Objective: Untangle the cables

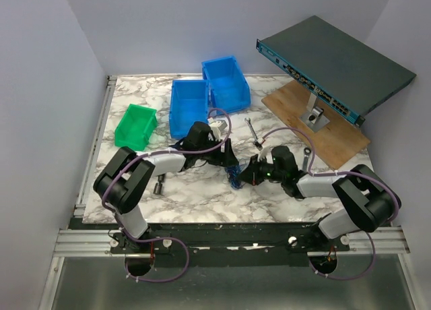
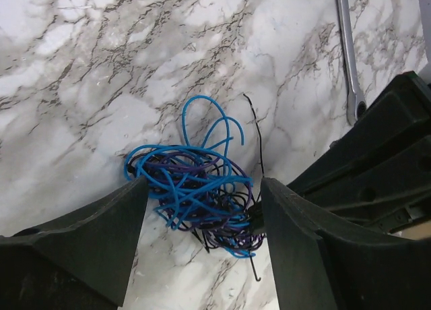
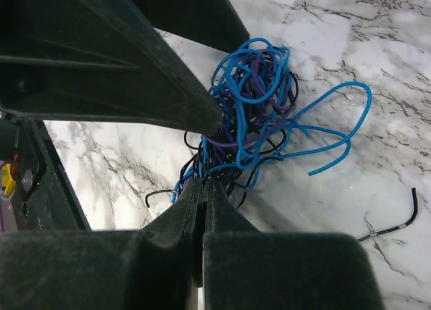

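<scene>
A marble desk [image 1: 202, 195] carries a green bin [image 1: 136, 126] at the left and two blue bins [image 1: 188, 106] [image 1: 226, 83] behind. A wooden board [image 1: 337, 138] on the right holds a tilted network switch [image 1: 335, 66]. A wrench [image 1: 252, 133] lies mid-desk.

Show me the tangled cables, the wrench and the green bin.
cables [image 2: 195, 195], left wrist view, middle of the tangle.
wrench [image 2: 348, 47], left wrist view, on its shaft.
green bin [image 1: 129, 140], top view, near wall.

The left pincer [image 2: 202, 189] and right pincer [image 3: 203, 185] hem the cables [image 3: 259, 101] on both sides — bare table [image 1: 202, 201] lies open toward its near edge.
</scene>
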